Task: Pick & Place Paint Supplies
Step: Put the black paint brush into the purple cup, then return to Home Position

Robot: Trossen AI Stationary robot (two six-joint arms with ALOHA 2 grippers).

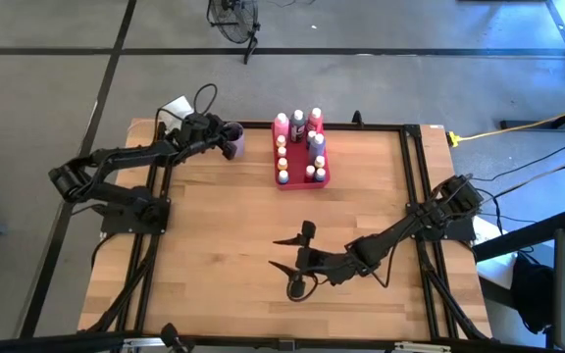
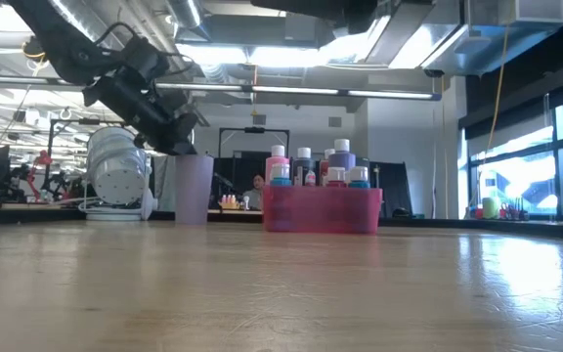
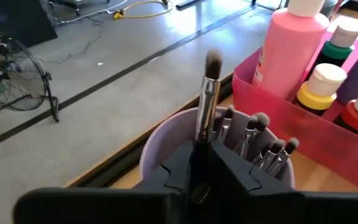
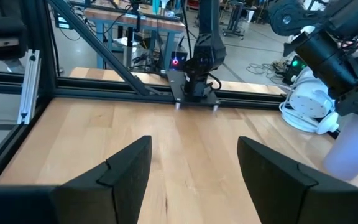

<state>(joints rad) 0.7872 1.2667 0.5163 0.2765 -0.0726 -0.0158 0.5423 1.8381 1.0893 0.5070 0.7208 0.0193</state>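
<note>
A lilac cup (image 3: 160, 140) (image 1: 233, 140) stands at the table's far left and holds several pale-tipped paintbrushes (image 3: 260, 140), bristles up. My left gripper (image 3: 202, 149) (image 1: 222, 135) hovers just above the cup's rim, shut on one more paintbrush (image 3: 207, 93). To the right of the cup, a pink-red tray (image 1: 300, 184) (image 2: 321, 208) carries many light-capped paint bottles (image 1: 298, 123). My right gripper (image 1: 284, 253) (image 4: 194, 162) stands open over bare wood near the table's front middle, with nothing between its fingers. My left gripper pinches the paintbrush by its dark handle (image 3: 199, 140), just below the silver ferrule, between its two fingers. The fingers slant down toward the cup from the table's left side and lie across the brush. The brush stands upright, bristles up; the fingers hide its lower end.
Black frame rails (image 1: 405, 176) run along the table's left, right and far edges. Bare wood (image 1: 224, 235) spreads across the middle and near part. A fan (image 3: 14, 81) stands on the floor beyond the far edge.
</note>
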